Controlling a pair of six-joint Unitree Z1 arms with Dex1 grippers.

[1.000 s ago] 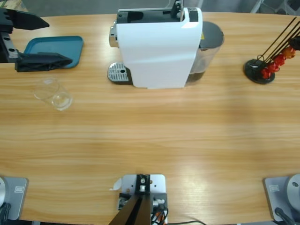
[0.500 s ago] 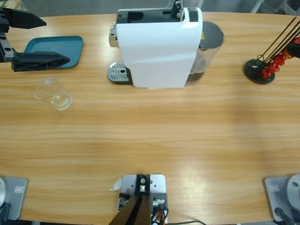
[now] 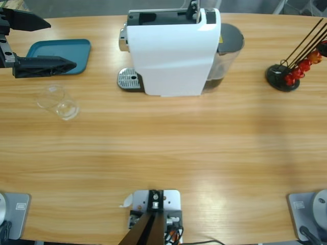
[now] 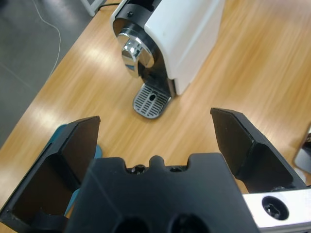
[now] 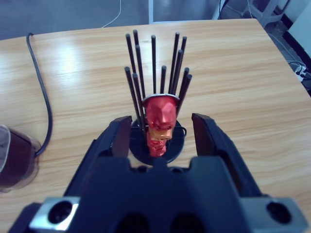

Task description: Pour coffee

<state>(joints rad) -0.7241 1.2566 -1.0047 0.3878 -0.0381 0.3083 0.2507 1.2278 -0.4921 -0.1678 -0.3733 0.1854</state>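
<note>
At the far left, the left end effector (image 3: 62,45) hangs wide open and empty over the tray (image 3: 84,46). The tumbler (image 3: 57,102) sits on the bench (image 3: 163,148) just beside the tray and nearer the camera. It looks upright, though clear glass from above is hard to read. If so, closing on it from this height would likely knock it over or pinch only its rim. It is also missing from the left wrist view, so a reach would begin without sight of it.

No coffee shows anywhere, and the tumbler looks dry. It therefore has to reach the grate (image 3: 129,79) under the spout of the machine (image 3: 173,51). If set off-centre there, the brew would run onto the bench. In the left wrist view the left end effector (image 4: 155,119) faces that grate (image 4: 151,101) and the machine (image 4: 180,39), well apart from both.

Far right, the right end effector (image 5: 161,120) gapes empty toward the rack (image 5: 181,141) of red capsules (image 5: 161,114). It is close, and a careless advance could topple the rack.
</note>
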